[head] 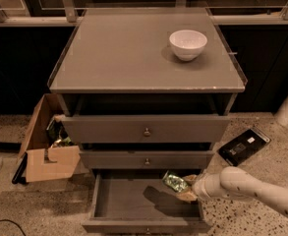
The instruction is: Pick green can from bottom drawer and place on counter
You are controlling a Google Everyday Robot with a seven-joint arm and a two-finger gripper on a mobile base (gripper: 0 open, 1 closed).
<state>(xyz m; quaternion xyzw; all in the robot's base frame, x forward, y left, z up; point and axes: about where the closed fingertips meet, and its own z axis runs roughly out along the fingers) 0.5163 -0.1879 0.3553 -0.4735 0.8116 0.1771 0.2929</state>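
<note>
Bottom drawer point(129, 200) pulled open, nearest to us. Green can point(174, 181) is held tilted above its far right corner. Gripper point(186, 188) sits against can's right end; it is clamped on can. Arm point(251, 188) enters from right. Two upper drawers point(144, 129) shut. Cardboard box point(47, 156) on floor left of cabinet; black device point(244, 145) on floor right. Counter point(124, 53) above; white bowl point(187, 44) on its far right part.
</note>
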